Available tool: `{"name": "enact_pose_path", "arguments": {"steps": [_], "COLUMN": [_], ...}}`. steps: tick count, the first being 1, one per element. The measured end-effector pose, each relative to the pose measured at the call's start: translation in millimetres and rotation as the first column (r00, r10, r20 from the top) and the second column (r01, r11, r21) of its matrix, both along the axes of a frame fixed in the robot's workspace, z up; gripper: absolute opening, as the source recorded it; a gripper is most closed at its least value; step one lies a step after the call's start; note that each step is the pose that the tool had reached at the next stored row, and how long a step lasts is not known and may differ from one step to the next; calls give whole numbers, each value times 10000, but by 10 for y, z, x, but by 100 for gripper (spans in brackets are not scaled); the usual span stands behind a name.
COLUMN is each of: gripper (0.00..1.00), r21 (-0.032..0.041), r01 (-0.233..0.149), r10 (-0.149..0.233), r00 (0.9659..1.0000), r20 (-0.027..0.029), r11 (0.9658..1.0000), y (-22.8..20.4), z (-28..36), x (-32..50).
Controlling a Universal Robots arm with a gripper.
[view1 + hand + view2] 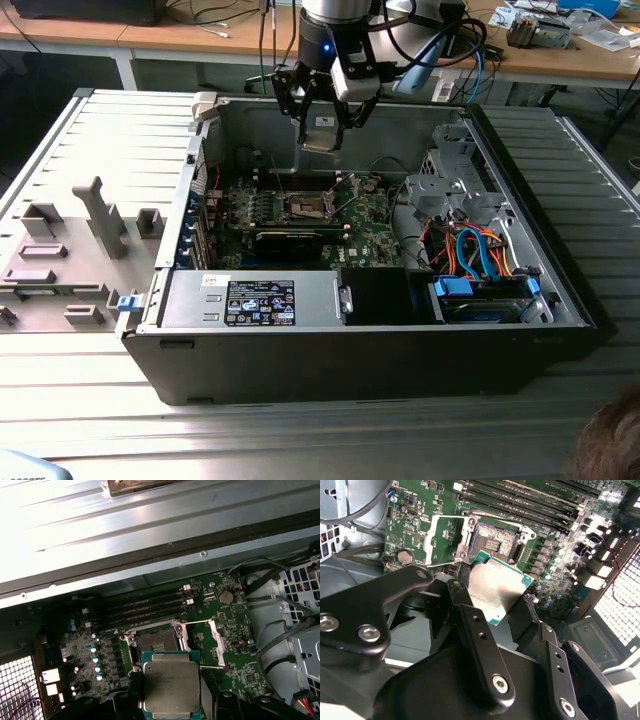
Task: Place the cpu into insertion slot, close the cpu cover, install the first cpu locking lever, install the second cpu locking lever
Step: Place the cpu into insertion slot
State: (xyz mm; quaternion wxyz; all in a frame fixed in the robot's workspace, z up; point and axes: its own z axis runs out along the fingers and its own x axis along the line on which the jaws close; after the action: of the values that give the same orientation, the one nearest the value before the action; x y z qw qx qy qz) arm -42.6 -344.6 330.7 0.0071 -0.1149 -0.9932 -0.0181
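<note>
My gripper (323, 118) hangs over the open computer case, shut on the cpu (322, 137), a flat square chip with a pale silver top and a green edge. In both wrist views the cpu (496, 586) (171, 682) sits between the black fingers (470, 630), held above the motherboard and just short of the insertion slot (495, 542) (156, 642). The slot lies bare with its contact field exposed. The cpu cover (218, 641) stands flipped open beside the slot, with thin wire levers raised next to it.
The case walls (470, 120) ring the motherboard (370, 235). A black card (290, 238) lies near the slot, memory slots (145, 610) run beside it, and a drive cage with orange and blue cables (480, 255) fills the exterior view's right. A grey fixture tray (70, 250) lies left.
</note>
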Motion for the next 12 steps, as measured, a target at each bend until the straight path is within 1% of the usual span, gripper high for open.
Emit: {"name": "enact_pose_path", "arguments": {"steps": [12], "gripper": [55], "r21": [1], "r01": [183], "r10": [-183], "r00": [9998], "r20": [0], "r11": [9998], "y": [0], "z": [-9], "x": [0]}}
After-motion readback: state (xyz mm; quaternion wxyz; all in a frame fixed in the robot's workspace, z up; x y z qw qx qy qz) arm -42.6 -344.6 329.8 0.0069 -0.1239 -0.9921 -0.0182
